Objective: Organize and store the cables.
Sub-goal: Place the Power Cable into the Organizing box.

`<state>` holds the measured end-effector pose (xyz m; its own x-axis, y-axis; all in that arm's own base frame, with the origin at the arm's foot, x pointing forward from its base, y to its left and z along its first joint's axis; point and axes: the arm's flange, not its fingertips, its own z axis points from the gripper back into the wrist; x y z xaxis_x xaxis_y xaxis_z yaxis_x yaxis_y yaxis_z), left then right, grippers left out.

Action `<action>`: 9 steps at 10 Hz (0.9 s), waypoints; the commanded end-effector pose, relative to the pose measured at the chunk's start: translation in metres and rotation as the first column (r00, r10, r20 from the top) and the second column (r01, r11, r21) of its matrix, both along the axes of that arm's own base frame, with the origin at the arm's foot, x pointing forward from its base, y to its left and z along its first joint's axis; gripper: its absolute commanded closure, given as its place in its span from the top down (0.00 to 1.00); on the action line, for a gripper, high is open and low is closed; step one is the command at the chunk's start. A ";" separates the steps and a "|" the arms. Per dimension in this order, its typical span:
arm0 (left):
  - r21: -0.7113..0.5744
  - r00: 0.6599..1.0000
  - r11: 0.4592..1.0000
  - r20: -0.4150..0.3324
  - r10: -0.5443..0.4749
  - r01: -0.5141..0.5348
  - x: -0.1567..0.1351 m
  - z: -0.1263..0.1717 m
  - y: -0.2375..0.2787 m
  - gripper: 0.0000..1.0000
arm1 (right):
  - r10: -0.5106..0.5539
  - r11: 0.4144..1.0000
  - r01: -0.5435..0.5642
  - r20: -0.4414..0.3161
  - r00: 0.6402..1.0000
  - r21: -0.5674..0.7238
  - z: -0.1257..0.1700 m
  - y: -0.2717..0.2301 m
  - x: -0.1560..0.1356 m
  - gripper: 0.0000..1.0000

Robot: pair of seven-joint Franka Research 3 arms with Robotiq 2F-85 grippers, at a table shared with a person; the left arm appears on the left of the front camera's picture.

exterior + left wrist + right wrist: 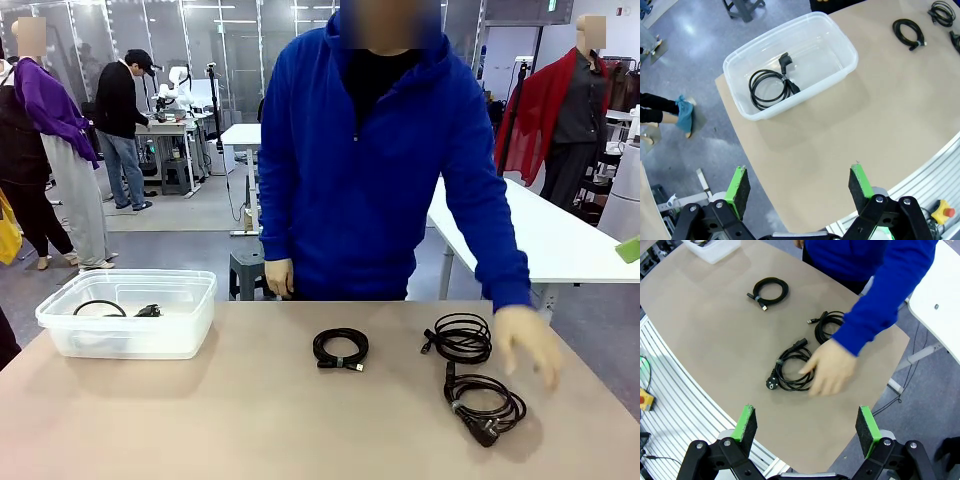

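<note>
Three coiled black cables lie on the tan table: a small thin coil (340,349) (769,292) (909,33) in the middle, a loose thin coil (460,337) (826,326) at the right, and a thick coil with a power plug (482,404) (789,371) nearest the front. Another coil with a plug (771,85) (112,309) lies in the clear plastic bin (128,313) (790,65). A person's hand (530,341) (832,367) hovers beside the right coils. My left gripper (800,189) stands open above the table's left edge. My right gripper (807,427) hangs open above the right side.
The person in a blue jacket (385,170) stands at the far edge. A red emergency button (943,212) sits beside the ribbed table rail. A white table (550,235) stands behind on the right.
</note>
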<state>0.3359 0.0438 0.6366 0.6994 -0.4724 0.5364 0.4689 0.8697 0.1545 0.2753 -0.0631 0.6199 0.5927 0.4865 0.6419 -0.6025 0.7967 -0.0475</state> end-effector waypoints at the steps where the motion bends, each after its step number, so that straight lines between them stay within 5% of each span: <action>1: 0.002 1.000 1.000 0.001 -0.007 0.007 -0.001 -0.001 0.001 1.00 | 0.000 1.000 0.000 -0.001 1.000 -0.001 0.000 0.000 0.000 1.00; 4: 0.002 1.000 1.000 0.001 -0.007 0.007 -0.001 -0.001 0.001 1.00 | 0.000 1.000 0.000 0.000 1.000 0.000 0.000 0.000 0.000 1.00; 9: 0.002 1.000 1.000 0.001 -0.007 0.007 -0.001 -0.001 0.001 1.00 | -0.096 0.995 0.091 -0.128 0.987 -0.045 -0.041 0.022 0.034 1.00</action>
